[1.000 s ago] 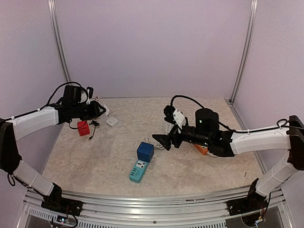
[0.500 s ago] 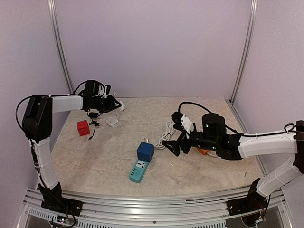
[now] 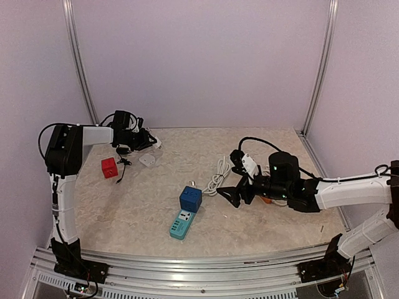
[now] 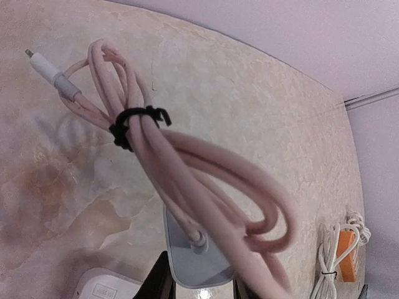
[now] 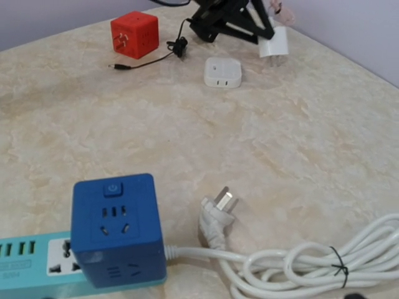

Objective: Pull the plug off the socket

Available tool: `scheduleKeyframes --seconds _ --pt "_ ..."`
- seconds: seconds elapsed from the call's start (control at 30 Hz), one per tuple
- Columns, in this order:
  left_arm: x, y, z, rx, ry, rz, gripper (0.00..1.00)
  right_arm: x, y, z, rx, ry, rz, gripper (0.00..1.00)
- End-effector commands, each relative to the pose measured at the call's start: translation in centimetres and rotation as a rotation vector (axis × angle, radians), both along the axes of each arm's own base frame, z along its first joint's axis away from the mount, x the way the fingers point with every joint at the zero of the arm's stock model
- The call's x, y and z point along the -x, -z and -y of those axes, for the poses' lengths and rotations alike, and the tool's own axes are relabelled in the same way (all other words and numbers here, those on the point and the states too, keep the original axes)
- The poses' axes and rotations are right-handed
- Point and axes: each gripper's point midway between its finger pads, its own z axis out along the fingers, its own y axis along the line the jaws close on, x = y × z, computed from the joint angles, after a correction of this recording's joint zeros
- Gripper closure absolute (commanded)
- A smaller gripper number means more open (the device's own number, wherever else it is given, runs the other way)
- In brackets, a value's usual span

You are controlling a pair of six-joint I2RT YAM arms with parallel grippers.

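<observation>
Up in left gripper, plug off socket

Top camera: high behind the arm bases, looking down over the whole table. Left wrist: tight on the white charger and pink cable. Right wrist: low, near the blue cube socket, which the top view also shows.

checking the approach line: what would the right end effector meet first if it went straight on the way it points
Likely the white cable lying just ahead of the right end effector, beside its loose plug; the blue cube socket lies beyond. Depth is unclear.
</observation>
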Motion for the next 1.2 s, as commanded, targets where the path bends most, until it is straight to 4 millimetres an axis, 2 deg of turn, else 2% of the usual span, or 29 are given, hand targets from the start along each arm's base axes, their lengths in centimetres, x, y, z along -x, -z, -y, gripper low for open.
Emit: scheduleKeyframes --seconds 0.0,0.1,0.2,0.27,0.37,0.4,0.43,0.5,0.67,0.73,0.77,0.9,1.03,1.1,1.17 --pt "-0.3 1.5 -0.6 0.009 -0.006 -0.055 0.73 -0.1 -0.3 0.8 -0.015 0.022 0.003 0.00" --pt "-0.5 2.0 -1.3 0.005 -0.024 -0.074 0.63 -0.1 -0.3 0.8 -0.013 0.021 0.002 0.00" --pt "-0.4 2.0 -1.7 -0.002 -0.028 -0.081 0.48 -0.1 -0.3 0.7 -0.029 0.027 -0.024 0.00" --pt "-0.2 1.7 -1.9 -0.017 -0.034 -0.078 0.34 -0.1 -0.3 0.7 -0.029 0.029 -0.026 0.00" --pt "0.3 0.1 -2.4 -0.042 -0.049 -0.058 0.16 -0.1 -0.3 0.6 -0.031 0.024 -0.030 0.00" --pt "0.5 -1.3 -2.6 -0.049 -0.053 -0.031 0.10 -0.1 -0.4 0.7 -0.031 0.025 -0.030 0.00" --pt "0.9 -1.7 -2.8 -0.060 -0.061 -0.021 0.03 -0.1 -0.5 0.7 -0.035 0.025 -0.029 0.00" --pt "2.0 -4.1 -3.2 -0.082 -0.077 0.019 0.01 -0.2 -0.7 0.7 -0.039 0.026 -0.026 0.00" --pt "5.0 -7.7 -3.2 -0.174 -0.073 0.103 0.01 -0.3 -1.1 0.5 -0.052 0.023 -0.023 0.00" --pt "6.0 -8.8 -3.1 -0.255 -0.092 0.141 0.01 -0.3 -1.4 0.5 -0.063 0.024 -0.022 0.00" --pt "6.7 -9.9 -2.9 -0.294 -0.104 0.169 0.01 -0.3 -1.5 0.5 -0.070 0.024 -0.021 0.00" --pt "9.8 -12.0 -1.0 -0.465 -0.124 0.290 0.01 -0.6 -2.0 0.6 -0.078 0.038 -0.011 0.00" --pt "14.1 -14.3 2.3 -0.503 -0.040 0.438 0.01 -0.9 -2.3 0.8 -0.077 0.058 -0.002 0.00" --pt "16.3 -14.3 3.6 -0.489 0.042 0.412 0.01 -0.8 -2.5 0.7 -0.081 0.051 0.002 0.00" --pt "18.4 -13.5 5.4 -0.405 0.146 0.366 0.01 -0.6 -2.3 0.4 -0.070 0.028 -0.002 0.00"
